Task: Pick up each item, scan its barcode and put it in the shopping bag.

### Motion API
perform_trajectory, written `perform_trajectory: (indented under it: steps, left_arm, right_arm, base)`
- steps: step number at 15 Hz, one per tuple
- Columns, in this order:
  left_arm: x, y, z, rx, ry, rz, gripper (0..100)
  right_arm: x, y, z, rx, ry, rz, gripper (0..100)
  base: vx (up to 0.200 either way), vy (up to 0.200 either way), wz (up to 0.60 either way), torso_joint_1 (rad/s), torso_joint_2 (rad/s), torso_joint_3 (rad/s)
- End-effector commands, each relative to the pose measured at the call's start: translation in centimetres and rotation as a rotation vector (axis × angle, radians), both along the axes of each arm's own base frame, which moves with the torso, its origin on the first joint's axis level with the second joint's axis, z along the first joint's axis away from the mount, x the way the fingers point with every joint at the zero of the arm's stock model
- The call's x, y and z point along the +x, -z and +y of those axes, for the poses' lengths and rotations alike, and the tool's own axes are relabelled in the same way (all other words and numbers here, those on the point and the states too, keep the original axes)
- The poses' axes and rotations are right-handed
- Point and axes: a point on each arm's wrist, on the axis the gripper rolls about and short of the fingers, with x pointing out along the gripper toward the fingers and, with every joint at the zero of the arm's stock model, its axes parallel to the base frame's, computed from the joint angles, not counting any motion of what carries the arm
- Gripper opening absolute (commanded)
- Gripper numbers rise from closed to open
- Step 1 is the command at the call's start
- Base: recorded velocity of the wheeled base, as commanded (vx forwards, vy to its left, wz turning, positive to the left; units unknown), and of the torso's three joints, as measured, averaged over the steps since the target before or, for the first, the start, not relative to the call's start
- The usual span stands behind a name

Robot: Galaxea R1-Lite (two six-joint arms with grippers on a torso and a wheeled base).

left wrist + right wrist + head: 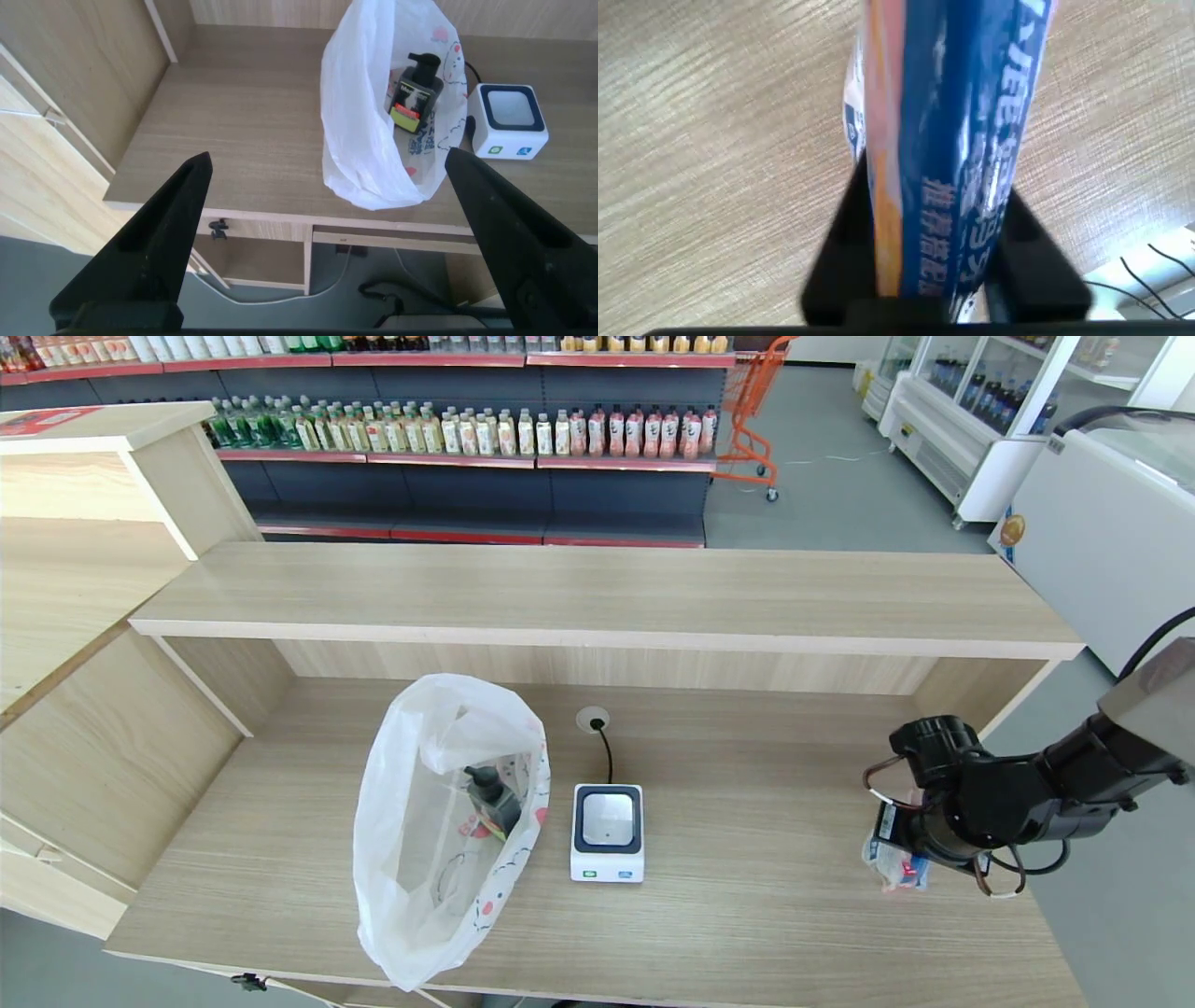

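Our right gripper is closing on the packet, which sits over the right end of the counter. The scanner lies well to its left, and the bag is just beyond. Our left gripper hangs spread open.

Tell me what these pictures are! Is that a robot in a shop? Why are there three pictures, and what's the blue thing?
Yes, it is a robot with two arms, working at a wooden shop counter. The big picture comes from a camera on its head, looking down. The other two come from cameras on its wrists. On the counter are a white shopping bag with a dark pump bottle inside, and a small white scanner beside it. The right pincer is closing on a blue and orange packet at the counter's right end. The left pincer is open and holds nothing.
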Motion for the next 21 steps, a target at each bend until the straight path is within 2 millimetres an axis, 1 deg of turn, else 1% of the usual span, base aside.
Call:
perform_trajectory:
  steps: [1, 3, 4, 5, 6, 7, 8, 9, 10, 11, 12, 13, 14, 17, 19, 21]
  left_arm:
    - [0.0, 0.0, 0.0, 0.000, 0.000, 0.000, 100]
    - [0.0, 0.0, 0.0, 0.000, 0.000, 0.000, 100]
    - [0.0, 0.0, 0.0, 0.000, 0.000, 0.000, 100]
    - [0.0, 0.0, 0.0, 0.000, 0.000, 0.000, 100]
    - [0.0, 0.0, 0.0, 0.000, 0.000, 0.000, 100]
    - [0.0, 0.0, 0.0, 0.000, 0.000, 0.000, 100]
    - [0.0, 0.0, 0.0, 0.000, 0.000, 0.000, 100]
    - [0.0, 0.0, 0.0, 0.000, 0.000, 0.000, 100]
    - [0.0, 0.0, 0.0, 0.000, 0.000, 0.000, 100]
    - [0.0, 0.0, 0.0, 0.000, 0.000, 0.000, 100]
    - [0.0, 0.0, 0.0, 0.000, 0.000, 0.000, 100]
    - [0.0, 0.0, 0.0, 0.000, -0.002, 0.000, 100]
    - [0.0, 0.0, 0.0, 0.000, 0.000, 0.000, 100]
    - [0.0, 0.0, 0.0, 0.000, 0.000, 0.000, 100]
    - [0.0, 0.0, 0.0, 0.000, 0.000, 0.000, 100]
    - [0.0, 0.0, 0.0, 0.000, 0.000, 0.000, 100]
  right_arm:
    - [0.1, 0.7, 0.1, -0.004, -0.003, 0.019, 0]
    - [0.6, 0.7, 0.2, -0.034, -0.051, -0.017, 0]
    - [0.6, 0.4, 0.2, -0.049, -0.072, -0.035, 0]
    - [0.6, -0.3, 0.3, -0.059, -0.094, -0.066, 0]
    - [0.6, -1.7, 0.5, -0.051, -0.125, -0.126, 0]
    - [0.2, -3.5, 0.7, 0.006, -0.189, -0.194, 0]
    - [-0.7, -5.3, 0.7, 0.054, -0.294, -0.244, 0]
    - [-1.8, -7.3, 0.5, 0.070, -0.429, -0.288, 0]
    - [-3.3, -9.1, 0.1, 0.150, -0.592, -0.355, 0]
    - [-4.6, -10.1, -0.5, 0.216, -0.766, -0.421, 0]
    - [-5.6, -10.4, -1.6, 0.214, -0.926, -0.454, 0]
    - [-6.3, -10.0, -2.1, 0.194, -1.039, -0.455, 0]
    - [-6.7, -10.0, -2.2, 0.163, -1.094, -0.447, 0]
    - [-7.6, -10.7, -1.4, 0.145, -1.144, -0.457, 0]
    - [-8.1, -11.2, -1.3, 0.139, -1.147, -0.470, 0]
    - [-8.6, -12.2, -1.1, 0.142, -1.140, -0.495, 0]
  base:
    - [0.000, 0.000, 0.00, 0.000, 0.00, 0.000]
    - [0.000, 0.000, 0.00, 0.000, 0.00, 0.000]
    - [0.000, 0.000, 0.00, 0.000, 0.00, 0.000]
    - [0.000, 0.000, 0.00, 0.000, 0.00, 0.000]
    - [0.000, 0.000, 0.00, 0.000, 0.00, 0.000]
    - [0.000, 0.000, 0.00, 0.000, 0.00, 0.000]
    - [0.000, 0.000, 0.00, 0.000, 0.00, 0.000]
    - [0.000, 0.000, 0.00, 0.000, 0.00, 0.000]
    - [0.000, 0.000, 0.00, 0.000, 0.00, 0.000]
    - [0.000, 0.000, 0.00, 0.000, 0.00, 0.000]
    - [0.000, 0.000, 0.00, 0.000, 0.00, 0.000]
    - [0.000, 0.000, 0.00, 0.000, 0.00, 0.000]
    - [0.000, 0.000, 0.00, 0.000, 0.00, 0.000]
    - [0.000, 0.000, 0.00, 0.000, 0.00, 0.000]
    - [0.000, 0.000, 0.00, 0.000, 0.00, 0.000]
    - [0.000, 0.000, 0.00, 0.000, 0.00, 0.000]
